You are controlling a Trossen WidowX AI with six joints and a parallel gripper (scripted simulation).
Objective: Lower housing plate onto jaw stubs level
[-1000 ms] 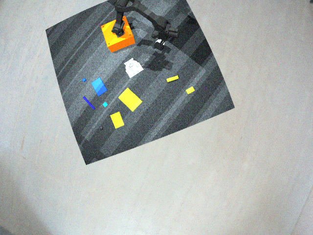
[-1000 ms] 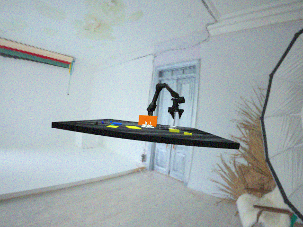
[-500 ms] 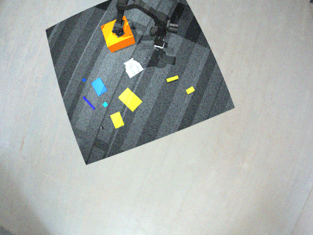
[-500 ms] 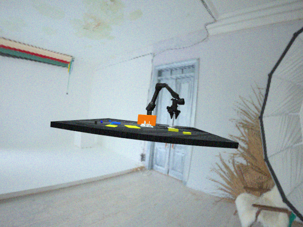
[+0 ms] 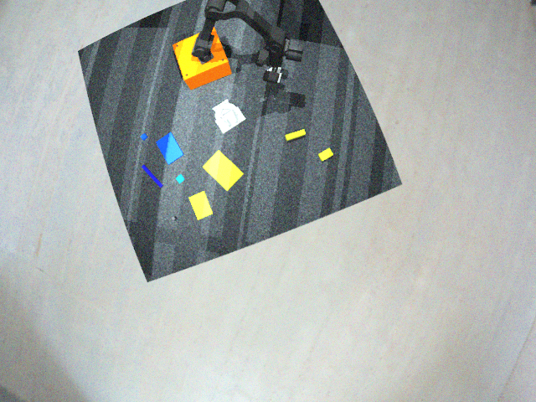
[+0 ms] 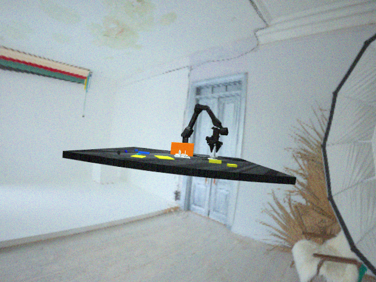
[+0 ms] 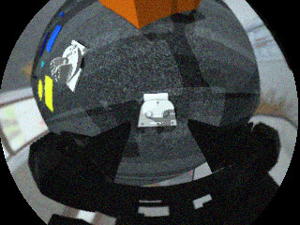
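The white housing plate (image 5: pixel 280 77) (image 6: pixel 212 158) (image 7: pixel 157 114) lies on the dark table beneath my gripper, with a small raised white part standing up from it. My gripper (image 5: pixel 274 75) (image 6: pixel 215 151) (image 7: pixel 159 123) points down over the plate, fingers wide apart and open, nothing held. In the wrist view the plate shows between and just beyond the fingertips. The white base with the jaws (image 5: pixel 228 115) (image 6: pixel 182 156) (image 7: pixel 71 63) stands apart from the plate, toward the table's middle, with small upright posts on it. The exact seating of the jaws is too small to tell.
An orange box (image 5: pixel 208 78) (image 6: pixel 182 148) (image 7: pixel 141 11) stands at the arm's base, behind the jaw base. Two yellow blocks (image 5: pixel 295 135) (image 5: pixel 326 154) lie to the right. Flat yellow pieces (image 5: pixel 223 170) (image 5: pixel 200 205) and a blue piece (image 5: pixel 169 148) lie beyond the jaw base.
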